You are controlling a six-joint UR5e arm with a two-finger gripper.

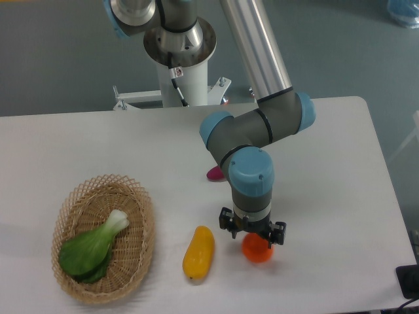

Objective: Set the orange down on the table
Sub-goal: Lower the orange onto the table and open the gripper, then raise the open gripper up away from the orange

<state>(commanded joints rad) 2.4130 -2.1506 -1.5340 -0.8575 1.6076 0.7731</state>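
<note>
The small round bright orange-red orange (257, 248) sits low on the big white smooth table (327, 196), near its front edge, right under the black two-finger gripper (253, 233) that points straight down over it; the fingers are open wide and do not grip the fruit. Just to its left lies a long yellow-orange mango-like fruit (198, 253), and further left is an oval woven wicker basket (134, 261) with a leafy green bok choy (91, 249) inside. A bit of something pink-purple (214, 173) peeks out behind the grey and blue arm (252, 140).
</note>
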